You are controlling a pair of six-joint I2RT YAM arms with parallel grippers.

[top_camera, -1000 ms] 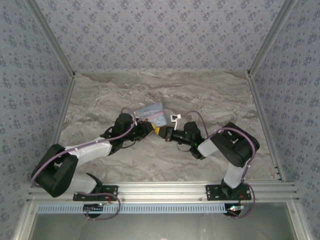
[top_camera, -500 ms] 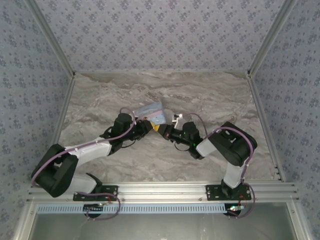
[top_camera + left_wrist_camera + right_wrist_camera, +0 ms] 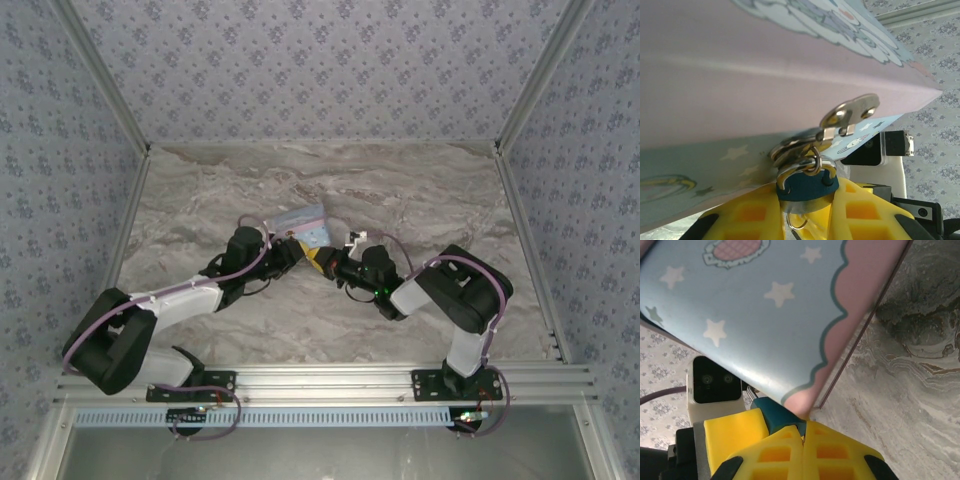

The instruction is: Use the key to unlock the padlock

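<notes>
The padlock (image 3: 806, 183), a tiny dark teal body with a silver shackle, hangs from the hasp (image 3: 847, 114) of the light-blue cartoon tin (image 3: 303, 224). My left gripper (image 3: 807, 196) is shut on the padlock, one yellow finger on each side. My right gripper (image 3: 803, 434) is shut, its tips pressed together right at the padlock (image 3: 771, 413). A thin wire key ring (image 3: 797, 220) shows under the lock; the key's blade is hidden. Both grippers meet just below the tin (image 3: 313, 257).
The tin rests tilted on the marble table (image 3: 420, 200), its lower edge lifted near the grippers. Patterned walls close in the left, back and right. Open table lies behind and to both sides of the tin.
My right gripper has turned, staying beside the left gripper and the padlock. The tin has shifted slightly. The left arm has barely moved.
</notes>
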